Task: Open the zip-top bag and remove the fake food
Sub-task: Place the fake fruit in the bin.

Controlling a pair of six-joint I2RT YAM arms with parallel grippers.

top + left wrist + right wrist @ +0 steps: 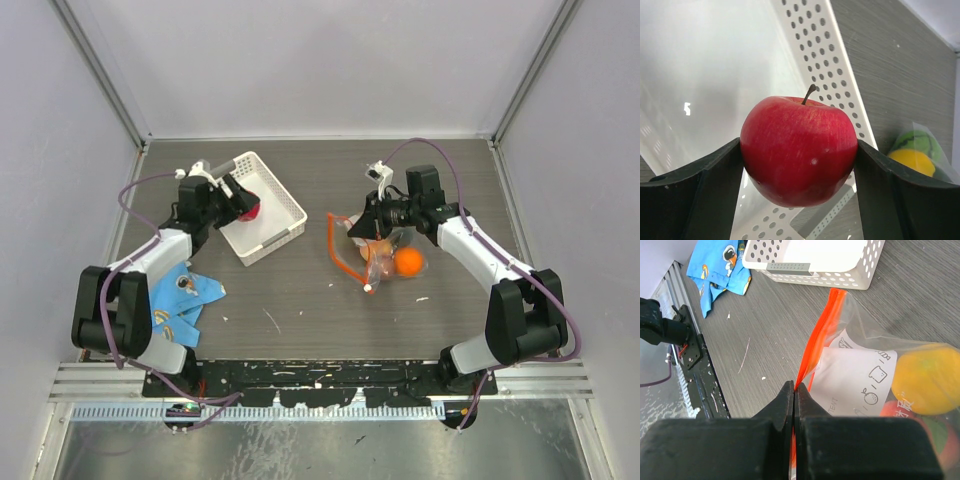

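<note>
Progress entry, task partway by my reading: zip-top bag (385, 255) lies right of centre in the overhead frame, its red-orange zip strip (822, 330) looping loose, so I judge the mouth open. Right gripper (794, 390): jaws clenched flat on that strip. Left gripper (240, 203): grasping one red apple (799, 150), poised over the white basket (272, 225) at upper left of the overhead frame; whether it touches the floor I cannot tell. Outstanding: fake food (927, 377) inside the bag, including an orange piece (408, 262), a yellow piece (912, 161) and a green piece (917, 141); full count unclear. Bag condition: clear crinkled plastic, white printed label panel, resting on the grey table (300, 300). Blue cloth (185, 295): lower left.
</note>
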